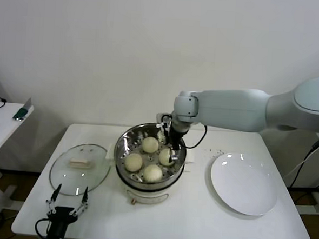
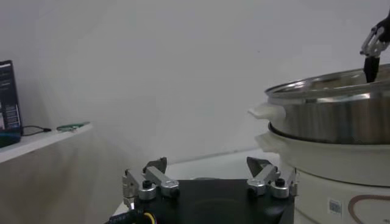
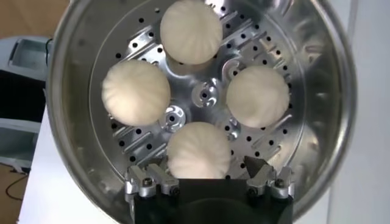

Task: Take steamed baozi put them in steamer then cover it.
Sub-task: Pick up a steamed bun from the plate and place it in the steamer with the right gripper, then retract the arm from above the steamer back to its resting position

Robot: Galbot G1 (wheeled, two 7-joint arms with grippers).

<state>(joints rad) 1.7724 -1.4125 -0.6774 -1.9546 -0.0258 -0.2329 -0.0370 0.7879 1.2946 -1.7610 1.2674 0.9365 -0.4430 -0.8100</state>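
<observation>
Four cream-white baozi lie on the perforated tray inside the steamer [image 1: 127, 139]: one at the back [image 1: 150, 145], one at the left [image 1: 133, 162], one at the front [image 1: 153, 173], one at the right [image 1: 167, 157]. My right gripper [image 1: 172, 153] hangs inside the pot over the right bun. In the right wrist view it [image 3: 204, 173] is open, its fingers wide on either side of the nearest baozi [image 3: 199, 149] without touching it. My left gripper [image 1: 68, 198] is open and empty at the table's front left, with the steamer [image 2: 329, 122] to its side.
A round glass lid [image 1: 80, 169] with a cream handle lies flat on the table left of the steamer. An empty white plate [image 1: 244, 182] lies at the right. A small side table [image 1: 2, 121] stands off the left edge.
</observation>
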